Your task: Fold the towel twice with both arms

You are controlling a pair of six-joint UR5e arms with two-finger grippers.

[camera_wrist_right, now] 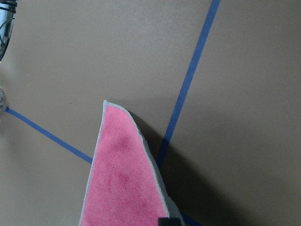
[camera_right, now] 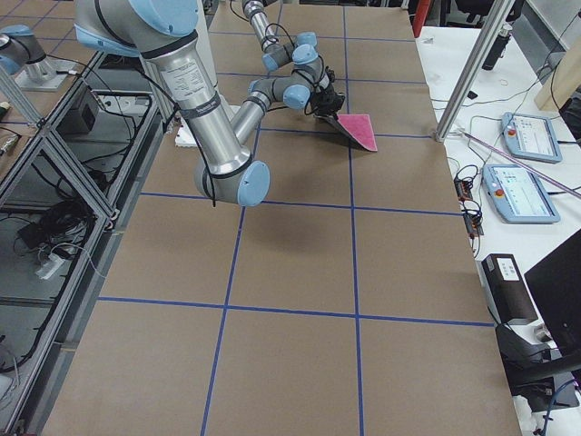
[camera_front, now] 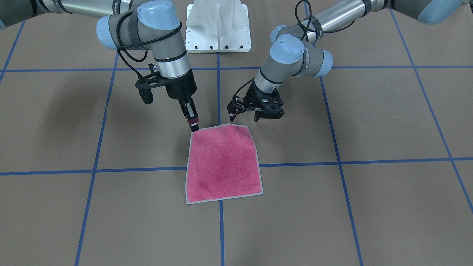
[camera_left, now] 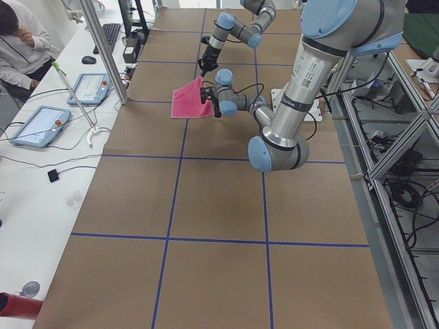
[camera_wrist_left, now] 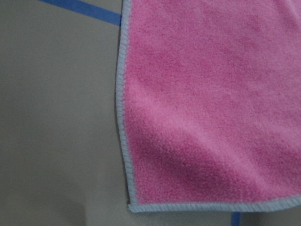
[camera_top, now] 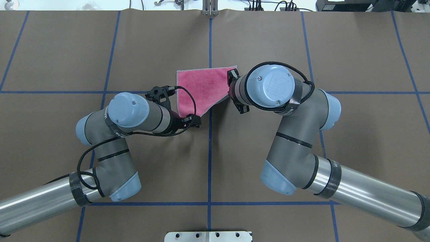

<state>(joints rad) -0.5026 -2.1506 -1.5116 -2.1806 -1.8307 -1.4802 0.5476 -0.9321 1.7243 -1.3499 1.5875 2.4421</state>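
Note:
The towel [camera_front: 223,164] lies pink face up on the brown table, straddling a crossing of blue tape lines. My right gripper [camera_front: 194,126] points down at the towel's robot-side corner and is shut on it. In the right wrist view a black fingertip [camera_wrist_right: 169,220] sits on the towel [camera_wrist_right: 123,188], whose edge is raised and casts a shadow. My left gripper [camera_front: 244,117] hovers tilted just above the other robot-side corner. The left wrist view shows that corner [camera_wrist_left: 130,206] with no fingers in sight. The left gripper is open.
The white pedestal base [camera_front: 218,29] stands behind the towel, between the arms. Blue tape lines [camera_front: 94,155] divide the brown table into squares. A side table with tablets [camera_left: 41,127] and a seated person [camera_left: 20,41] runs along the far edge.

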